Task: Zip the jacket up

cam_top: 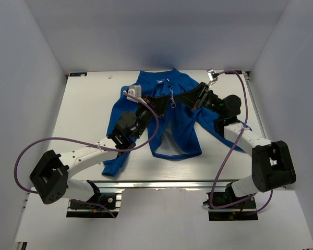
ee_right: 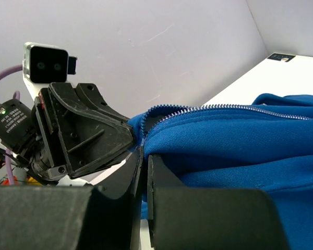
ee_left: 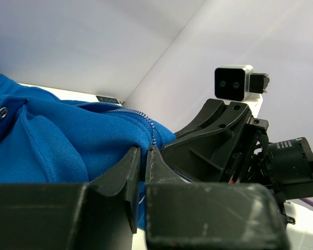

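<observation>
Jacket (cam_top: 180,130) is spread on the table (cam_top: 83,114) with its front lifted well up off it, collar at the far side, front gaping open toward the hem. You're running both arms nose to nose over the chest.

Left gripper (ee_left: 142,156) is pinching a fold of fleece right beside the zipper teeth (ee_left: 152,127). The jaws are nearly pressed together with only fabric between them. Right gripper (ee_right: 145,156) is doing the same, clamping fleece just under its own run of teeth (ee_right: 214,108).

My read: you're gripping this close to the teeth so that the two front edges are being drawn together and lined up, not stretched by the soft fleece. That's also why the tips are sitting almost touching.

What looks like the pull (cam_top: 173,104) is dangling between the grippers, with neither one on it. I can't tell if the slider is engaged on both sides.

Zipping isn't under way yet. One hand will need to let go and take the pull, and the free edge is likely to go slack when it does.
</observation>
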`<state>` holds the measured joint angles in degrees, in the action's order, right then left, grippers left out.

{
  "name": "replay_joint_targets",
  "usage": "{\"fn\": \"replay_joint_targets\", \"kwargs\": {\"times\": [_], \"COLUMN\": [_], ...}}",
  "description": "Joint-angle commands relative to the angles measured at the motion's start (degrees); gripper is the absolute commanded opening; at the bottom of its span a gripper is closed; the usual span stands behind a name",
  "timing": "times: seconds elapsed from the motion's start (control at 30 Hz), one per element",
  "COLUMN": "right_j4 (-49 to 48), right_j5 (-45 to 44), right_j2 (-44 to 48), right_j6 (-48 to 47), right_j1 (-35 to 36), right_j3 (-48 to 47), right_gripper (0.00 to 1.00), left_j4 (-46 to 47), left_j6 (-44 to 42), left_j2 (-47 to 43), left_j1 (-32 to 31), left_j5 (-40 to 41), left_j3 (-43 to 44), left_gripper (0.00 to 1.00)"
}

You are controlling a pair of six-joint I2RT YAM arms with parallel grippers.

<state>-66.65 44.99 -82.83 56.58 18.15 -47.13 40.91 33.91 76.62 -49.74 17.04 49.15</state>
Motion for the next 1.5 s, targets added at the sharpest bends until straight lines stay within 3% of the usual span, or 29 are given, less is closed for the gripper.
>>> {"fn": "replay_joint_targets", "kwargs": {"times": [0.0,0.9,1.47], "right_j4": [-1.4,-8.6,-6.0], "right_j5": [0.8,-4.4,-5.0], "right_j2": [2.4,1.3,1.0], "right_j6": [-1.8,4.9,5.0], "right_j1": [0.7,0.7,0.0], "right_j3": [-1.8,-2.6,-3.5], "right_gripper": [0.0,0.0,0.0], "left_j4": [2.9,0.1,-1.7], "left_j6": [-0.2,3.8,2.7], "left_j2": [-0.5,-0.3,0.3], "left_j1": [-0.5,-0.5,-0.5], "left_j5": [-3.0,-7.6,-13.9], "left_j3": [1.8,-0.5,-0.6], "left_gripper": [0.0,0.0,0.0]}}
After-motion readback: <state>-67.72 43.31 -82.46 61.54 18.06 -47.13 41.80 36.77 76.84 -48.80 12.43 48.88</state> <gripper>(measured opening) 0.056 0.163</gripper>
